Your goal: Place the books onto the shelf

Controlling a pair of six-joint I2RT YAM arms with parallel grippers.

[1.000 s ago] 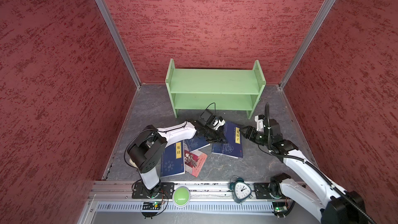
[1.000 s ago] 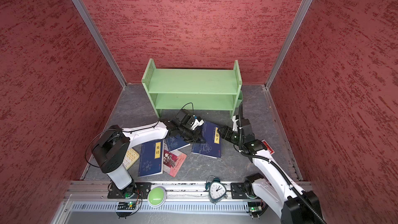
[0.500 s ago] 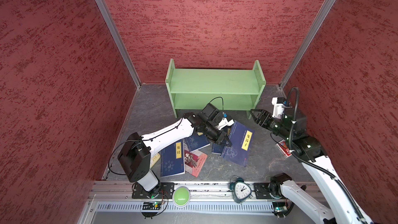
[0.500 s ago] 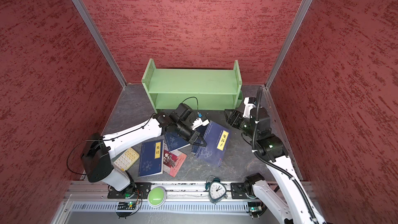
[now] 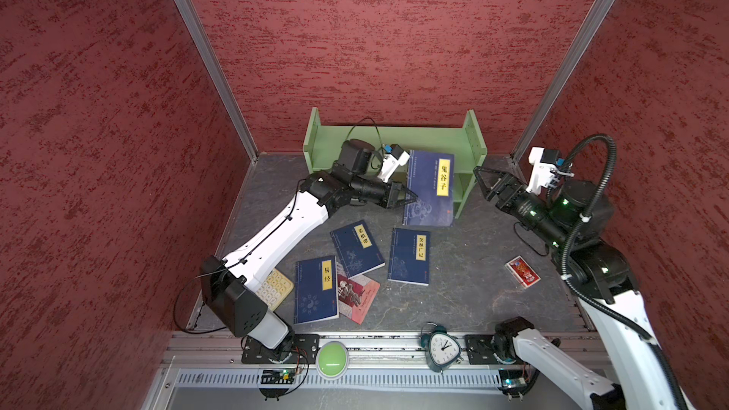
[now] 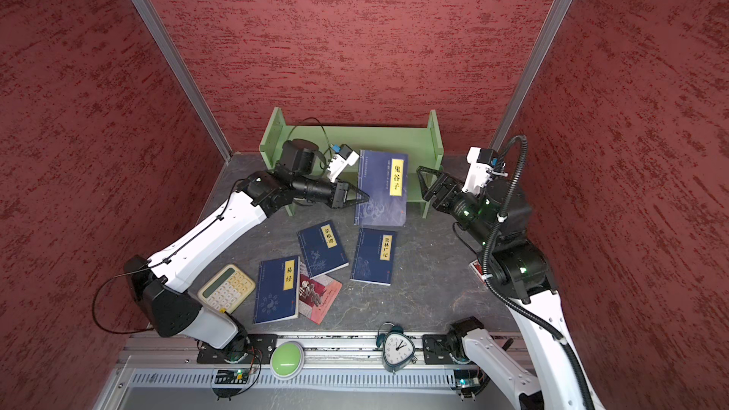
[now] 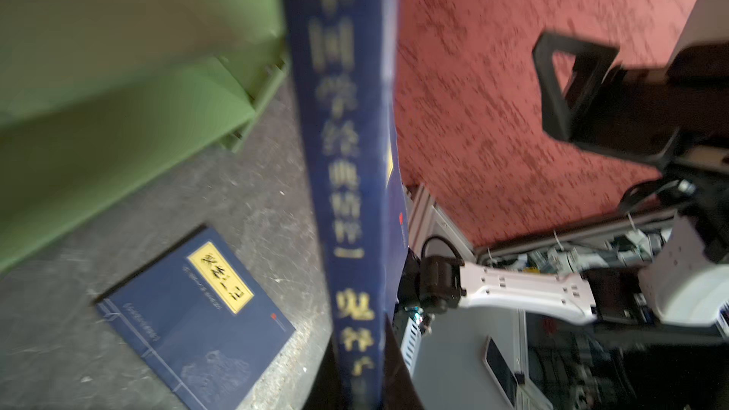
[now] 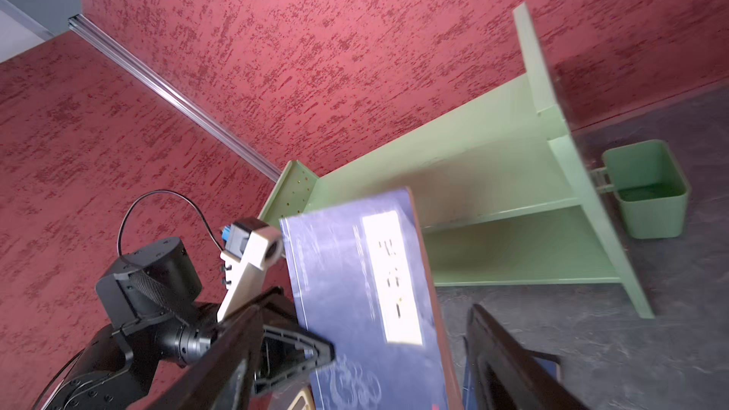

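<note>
My left gripper (image 5: 410,197) is shut on the left edge of a navy-blue book (image 5: 430,187) with a yellow label, and holds it up in front of the light green shelf (image 5: 394,140). The left wrist view shows the book's spine (image 7: 347,191) running out from the jaws. My right gripper (image 5: 483,183) stands open a short way right of that book, apart from it, and faces its cover (image 8: 367,301). Three more navy books (image 5: 357,248) (image 5: 410,256) (image 5: 315,289) and a red-pink book (image 5: 357,297) lie flat on the floor. Both shelf tiers are bare.
A cream calculator (image 6: 227,287) lies by the left arm's base. A small red card (image 5: 522,272) lies at the right. A clock (image 5: 442,349) and a green button (image 5: 332,357) sit on the front rail. A green bin (image 8: 647,187) hangs on the shelf's right side.
My left gripper has lifted the navy book off the floor and carried it up and back to the shelf front. The right gripper has drawn away to the right, risen and opened wider.
</note>
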